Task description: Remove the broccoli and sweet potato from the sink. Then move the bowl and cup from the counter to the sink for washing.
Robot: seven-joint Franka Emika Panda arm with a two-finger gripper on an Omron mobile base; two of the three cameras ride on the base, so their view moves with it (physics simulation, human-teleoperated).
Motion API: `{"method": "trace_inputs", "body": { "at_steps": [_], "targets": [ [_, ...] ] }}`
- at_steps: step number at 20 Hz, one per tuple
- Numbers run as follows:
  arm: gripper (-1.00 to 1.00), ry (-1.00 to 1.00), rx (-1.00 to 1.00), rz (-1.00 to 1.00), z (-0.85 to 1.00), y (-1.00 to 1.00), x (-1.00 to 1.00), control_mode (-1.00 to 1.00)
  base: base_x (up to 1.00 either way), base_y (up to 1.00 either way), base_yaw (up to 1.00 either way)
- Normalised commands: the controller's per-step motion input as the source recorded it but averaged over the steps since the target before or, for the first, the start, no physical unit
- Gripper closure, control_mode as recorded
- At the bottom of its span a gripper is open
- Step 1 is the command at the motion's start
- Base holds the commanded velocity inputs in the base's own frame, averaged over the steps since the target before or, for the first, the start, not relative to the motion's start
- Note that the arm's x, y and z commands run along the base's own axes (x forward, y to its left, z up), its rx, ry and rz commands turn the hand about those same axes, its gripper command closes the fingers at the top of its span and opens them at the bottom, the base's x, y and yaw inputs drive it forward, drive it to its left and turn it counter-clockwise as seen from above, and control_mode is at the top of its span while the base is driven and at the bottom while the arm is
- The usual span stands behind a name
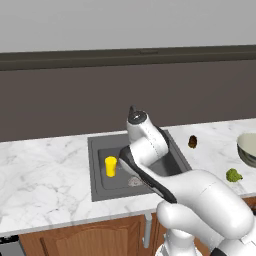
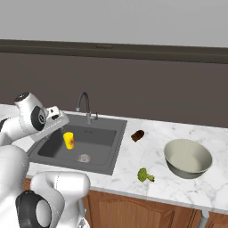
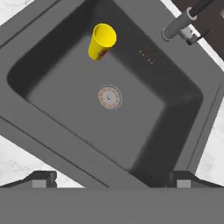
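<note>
Gripper (image 3: 109, 179) hangs over the square dark grey sink (image 3: 52, 127), jaws spread wide and holding nothing. Below and ahead of it, the small bright yellow cylindrical cup (image 3: 102, 40) stands upright in the basin, beyond the round metal drain (image 3: 109, 97). Well off to the hand's right on the white marble counter (image 2: 133, 164) lie the dark brown oval sweet potato (image 2: 137, 135), the lumpy yellow-green broccoli (image 2: 143, 175) and the wide grey-green bowl (image 2: 187, 158). Only the bowl seems left: the hand must swing right and take its rim.
</note>
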Motion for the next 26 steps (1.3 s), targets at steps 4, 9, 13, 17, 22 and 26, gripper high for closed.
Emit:
{"method": "trace_inputs", "body": {
  "at_steps": [4, 9, 13, 17, 22, 26],
  "targets": [
    [-1.00, 0.00, 0.06, -0.18, 0.21, -0.30, -0.28, -1.00, 0.00, 0.00, 0.00],
    [-1.00, 0.00, 0.02, -0.18, 0.16, -0.34, -0.27, -1.00, 0.00, 0.00, 0.00],
    [-1.00, 0.00, 0.05, -0.18, 0.17, -0.38, -0.28, -1.00, 0.00, 0.00, 0.00],
    [-1.00, 0.00, 0.07, -0.21, 0.19, -0.34, -0.28, -1.00, 0.00, 0.00, 0.00],
    [-1.00, 0.00, 0.03, -0.17, 0.18, -0.38, -0.23, -1.00, 0.00, 0.00, 0.00],
    [-1.00, 0.00, 0.03, -0.15, 0.16, -0.41, -0.19, -1.00, 0.00, 0.00, 0.00]
  ]
}}
